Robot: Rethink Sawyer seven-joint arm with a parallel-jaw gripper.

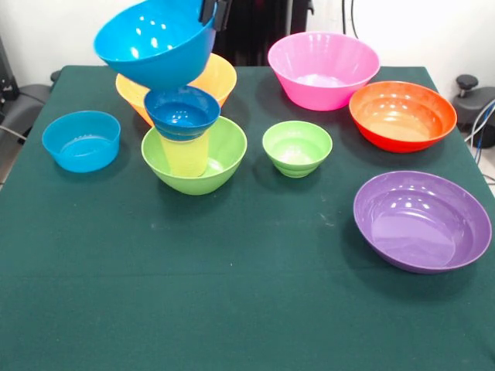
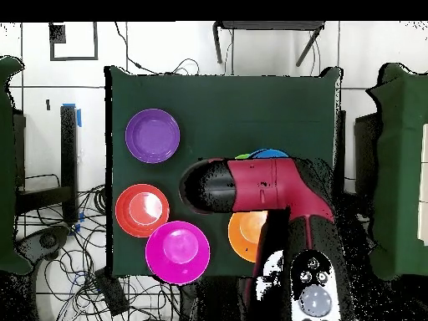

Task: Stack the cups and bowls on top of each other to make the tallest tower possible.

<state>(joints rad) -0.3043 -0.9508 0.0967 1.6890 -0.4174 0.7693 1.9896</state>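
1. Front view: the tower [image 1: 188, 143] is only three pieces tall so far. A lime-green bowl [image 1: 203, 168] sits on the table as the base, the yellow tumbler [image 1: 185, 157] stands inside it, and a small dark blue bowl [image 1: 182, 112] rests on the tumbler's rim.
2. The gripper [image 1: 214, 14] is at the top edge, pinching the rim of a big blue bowl [image 1: 155, 40] that hangs tilted just above the tower. Looks to me like that's the next piece going on.
3. Lots left loose on the table: orange-yellow bowl [image 1: 216, 77] behind the tower, light-blue bowl [image 1: 81, 141], small green bowl [image 1: 297, 148], pink bowl [image 1: 323, 69], red-orange bowl [image 1: 402, 115], purple bowl [image 1: 422, 220]. I'd call it well under halfway.
4. Overhead view: the arm [image 2: 259, 188] covers the tower, with just slivers of blue and green showing at its edge. The purple, red-orange and pink bowls sit apart on the green cloth; the orange one pokes out beside the arm.
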